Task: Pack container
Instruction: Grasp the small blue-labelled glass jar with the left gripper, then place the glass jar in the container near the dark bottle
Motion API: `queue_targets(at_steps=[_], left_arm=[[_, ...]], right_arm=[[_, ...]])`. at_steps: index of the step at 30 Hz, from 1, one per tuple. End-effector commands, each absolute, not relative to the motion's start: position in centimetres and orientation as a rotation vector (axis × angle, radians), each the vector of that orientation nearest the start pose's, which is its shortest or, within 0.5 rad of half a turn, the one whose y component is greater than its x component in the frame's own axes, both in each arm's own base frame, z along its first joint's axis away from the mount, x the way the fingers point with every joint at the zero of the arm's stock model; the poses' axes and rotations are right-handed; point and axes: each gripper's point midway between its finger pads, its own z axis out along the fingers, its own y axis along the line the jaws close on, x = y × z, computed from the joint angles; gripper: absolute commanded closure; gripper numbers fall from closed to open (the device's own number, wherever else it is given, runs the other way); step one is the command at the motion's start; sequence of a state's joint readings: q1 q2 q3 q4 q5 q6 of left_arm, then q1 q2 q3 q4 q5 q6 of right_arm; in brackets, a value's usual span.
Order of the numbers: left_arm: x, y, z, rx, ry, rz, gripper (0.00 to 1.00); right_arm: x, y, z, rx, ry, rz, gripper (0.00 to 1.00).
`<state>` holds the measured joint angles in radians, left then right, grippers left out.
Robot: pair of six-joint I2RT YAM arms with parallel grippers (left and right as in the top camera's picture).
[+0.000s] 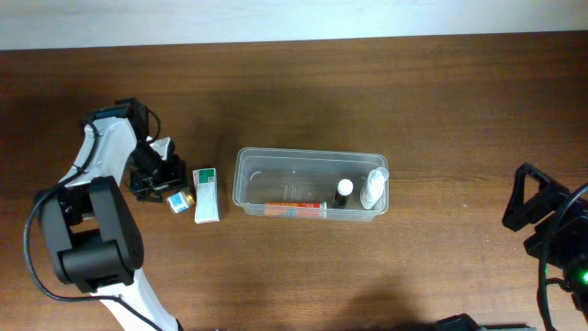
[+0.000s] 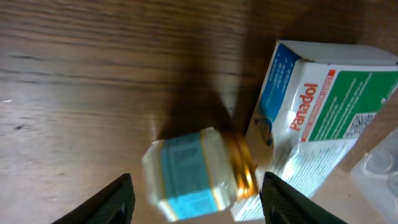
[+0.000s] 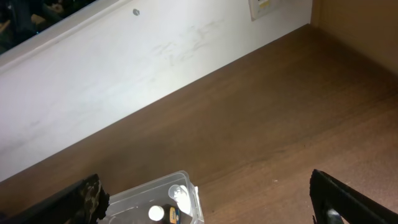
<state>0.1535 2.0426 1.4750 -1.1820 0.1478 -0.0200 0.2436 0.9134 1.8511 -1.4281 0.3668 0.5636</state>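
The clear rectangular container (image 1: pixel 309 182) stands mid-table. It holds a red-and-white tube (image 1: pixel 296 210), a small dark bottle with a white cap (image 1: pixel 343 191) and a white bottle (image 1: pixel 373 188). Its right end shows in the right wrist view (image 3: pixel 155 199). A small jar with a blue label and gold lid (image 1: pixel 179 199) lies on its side left of the container, beside a green-and-white Panadol box (image 1: pixel 206 194). My left gripper (image 2: pixel 194 205) is open, its fingers on either side of the jar (image 2: pixel 193 175), with the box (image 2: pixel 317 118) just right of it. My right gripper (image 3: pixel 205 211) is open and empty at the far right.
The left arm (image 1: pixel 96 221) reaches in from the lower left. The right arm (image 1: pixel 551 230) sits at the right edge. A pale wall (image 3: pixel 124 68) runs behind the table's far edge.
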Motion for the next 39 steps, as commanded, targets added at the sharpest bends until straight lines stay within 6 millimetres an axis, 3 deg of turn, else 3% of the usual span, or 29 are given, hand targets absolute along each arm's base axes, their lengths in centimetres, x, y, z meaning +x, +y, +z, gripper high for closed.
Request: queue_targets(at_steps=[1,9,15,22,26,32,37,39], left_arm=[[32.9,1.6,1.9,-0.34,3.304,-0.276,0.34],[32.8,2.6,1.3,-0.375,3.303,-0.145,0.39],[33.0,2.7,1.3,-0.375,3.297,-0.141,0.46],[33.4,2.8,2.0,-0.352,3.289,-0.142,0.46],[34.9,2.9,4.7,-0.315,3.257,-0.142,0.54],[36.5,1.9,10.9,-0.231,3.19,-0.134,0.57],[36.8,-1.9,16.8,-0.065,3.107,-0.148,0.56],[36.5,-5.1,19.0,0.044,3.062,-0.219,0.56]], right_arm=[[17.3,-2.5,44.6,0.55,1.949,0.104,0.02],[17.3,-2.5,44.6,0.55,1.949,0.104,0.02],[17.3,-2.5,44.6,0.55,1.949,0.104,0.01],[17.3,-2.5,44.6,0.55,1.949,0.104,0.02],[17.3,-2.5,44.6,0.55,1.949,0.104,0.02],[17.3,-2.5,44.6,0.55,1.948,0.104,0.02],[17.3,-2.5,44.6,0.55,1.948,0.104,0.02],[17.3,-2.5,44.6,0.55,1.948,0.105,0.02]])
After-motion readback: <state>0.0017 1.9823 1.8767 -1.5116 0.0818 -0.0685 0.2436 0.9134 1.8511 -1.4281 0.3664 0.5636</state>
